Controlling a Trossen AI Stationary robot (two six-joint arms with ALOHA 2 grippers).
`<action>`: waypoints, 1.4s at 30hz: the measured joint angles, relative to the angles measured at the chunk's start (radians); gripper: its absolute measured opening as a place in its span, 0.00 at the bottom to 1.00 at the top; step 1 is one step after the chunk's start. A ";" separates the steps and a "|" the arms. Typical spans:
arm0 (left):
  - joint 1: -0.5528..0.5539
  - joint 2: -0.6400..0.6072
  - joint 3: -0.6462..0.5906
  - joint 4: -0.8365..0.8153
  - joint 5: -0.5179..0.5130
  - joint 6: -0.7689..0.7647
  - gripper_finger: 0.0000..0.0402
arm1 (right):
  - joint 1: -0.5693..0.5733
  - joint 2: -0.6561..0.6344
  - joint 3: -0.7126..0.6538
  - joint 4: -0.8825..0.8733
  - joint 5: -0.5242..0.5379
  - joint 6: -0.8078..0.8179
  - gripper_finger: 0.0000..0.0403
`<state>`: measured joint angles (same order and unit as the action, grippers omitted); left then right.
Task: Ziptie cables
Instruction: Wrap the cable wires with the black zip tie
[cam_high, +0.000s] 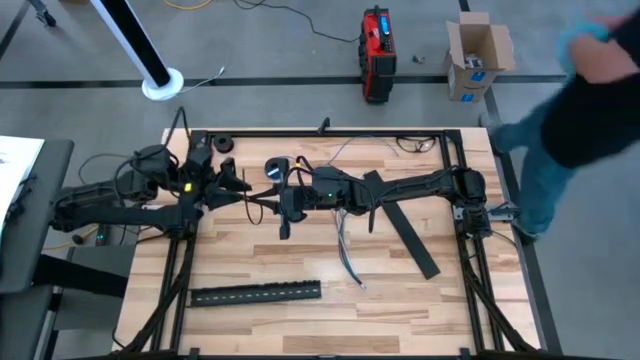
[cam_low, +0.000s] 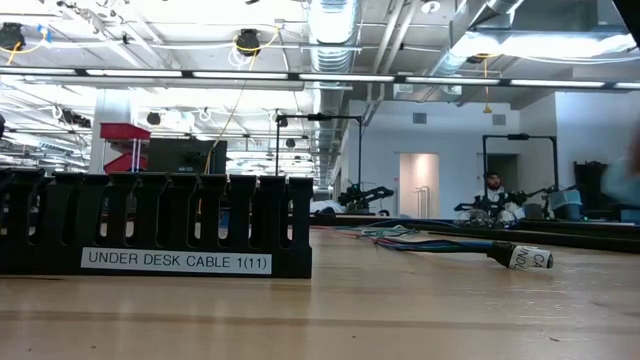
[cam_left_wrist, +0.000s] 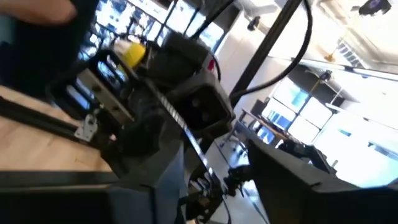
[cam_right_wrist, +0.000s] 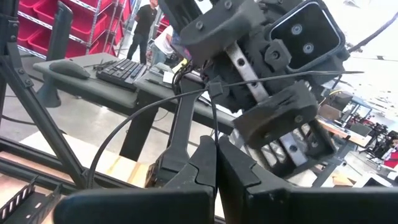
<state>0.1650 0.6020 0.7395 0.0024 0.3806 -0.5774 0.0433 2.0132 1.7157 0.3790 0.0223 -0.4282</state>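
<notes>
A wooden table (cam_high: 300, 270) seen from above, with 2 dark robot arms meeting over its far half.

Nearest the front edge, left of centre, lies a long black slotted strip (cam_high: 256, 293); in the low view its label reads "UNDER DESK CABLE 1(11)". A second flat black strip (cam_high: 402, 226) lies slanted right of centre.

The cables (cam_high: 345, 255), thin grey and dark wires, trail from the middle of the table toward the near side, their upper part running up under the right arm. In the low view they stretch flat across the tabletop.

The right gripper (cam_right_wrist: 216, 163) has its fingers pressed together on a thin dark ziptie (cam_right_wrist: 213, 87), which crosses in front of the left gripper (cam_right_wrist: 273, 99), just beyond. I cannot tell whether the left gripper's fingers are open or closed.

Far right, beyond the table, a person (cam_high: 585, 95) stands near a cardboard box (cam_high: 476, 55).
</notes>
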 joint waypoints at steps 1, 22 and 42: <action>0.000 0.006 0.000 0.000 0.015 0.000 0.35 | 0.000 0.000 0.000 0.000 0.000 0.000 0.00; 0.114 -0.021 0.000 0.002 -0.018 0.004 0.00 | 0.008 0.000 0.000 -0.006 -0.043 0.005 0.00; 0.292 -0.021 0.000 -0.044 0.096 0.031 0.00 | 0.027 0.000 0.000 -0.131 -0.058 0.088 0.00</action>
<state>0.4568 0.5813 0.7391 -0.0420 0.4767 -0.5468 0.0705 2.0132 1.7157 0.2476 -0.0357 -0.3401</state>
